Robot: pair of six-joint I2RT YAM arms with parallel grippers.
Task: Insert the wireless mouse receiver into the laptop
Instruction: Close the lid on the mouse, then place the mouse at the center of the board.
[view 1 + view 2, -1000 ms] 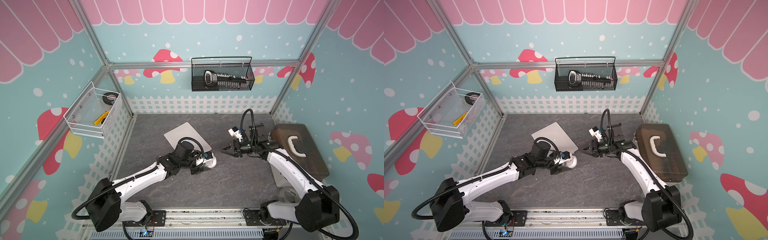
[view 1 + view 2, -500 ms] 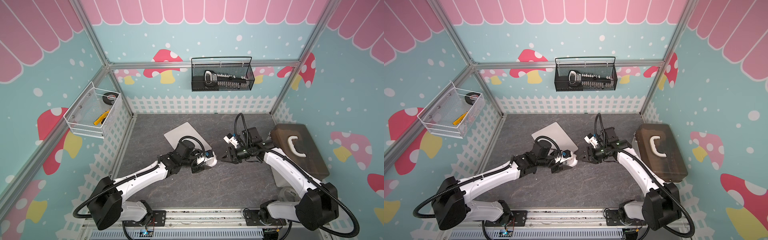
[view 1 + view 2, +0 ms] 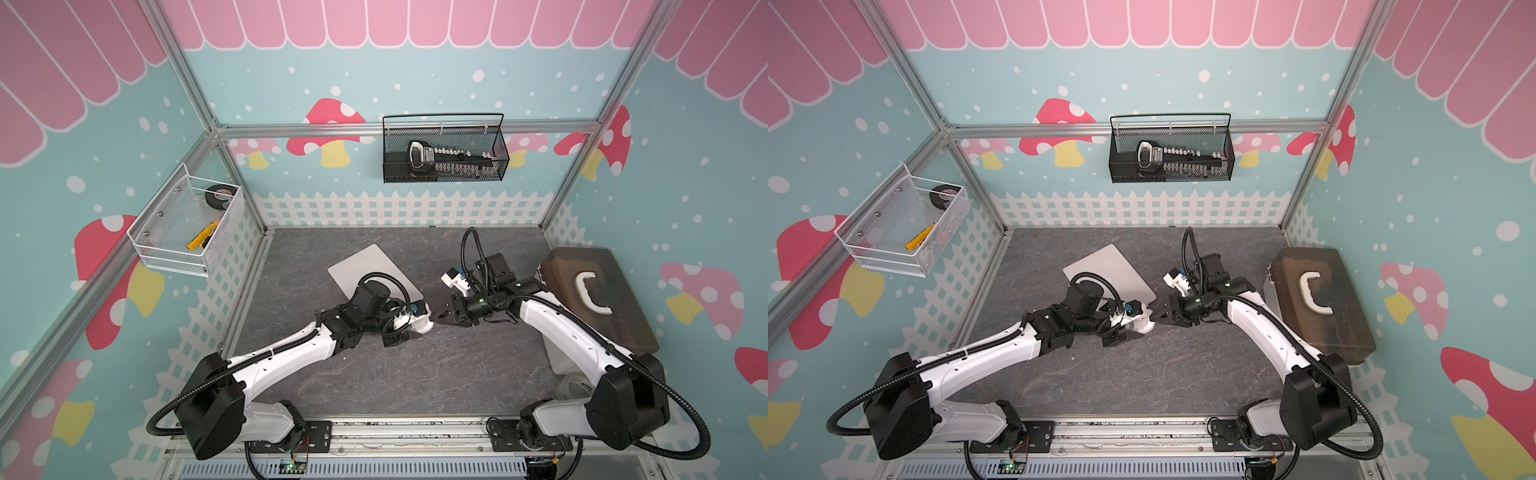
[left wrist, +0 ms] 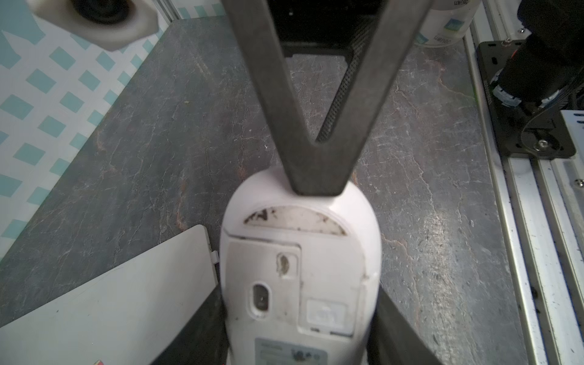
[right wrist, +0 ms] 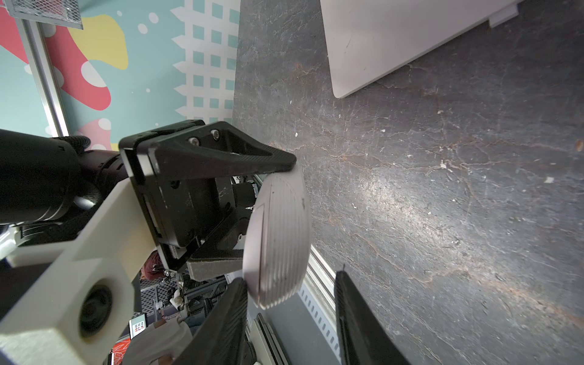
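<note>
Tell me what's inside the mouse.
Only the outside of the mouse shows, clamped in the left gripper: a sensor window and a panel that looks shut. Anything inside is covered.

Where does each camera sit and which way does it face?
Top views: high behind the arms' bases, looking down and forward at the table; left arm and right arm whole.
Left wrist: on the left arm, looking along its jaws at the upturned mouse they clamp; right arm's jaws at its far end.
Right wrist: on the right arm, looking past its open jaws at the mouse end-on; left arm's jaws behind it.
Shared: both wrist views show the mouse and a laptop corner.
</note>
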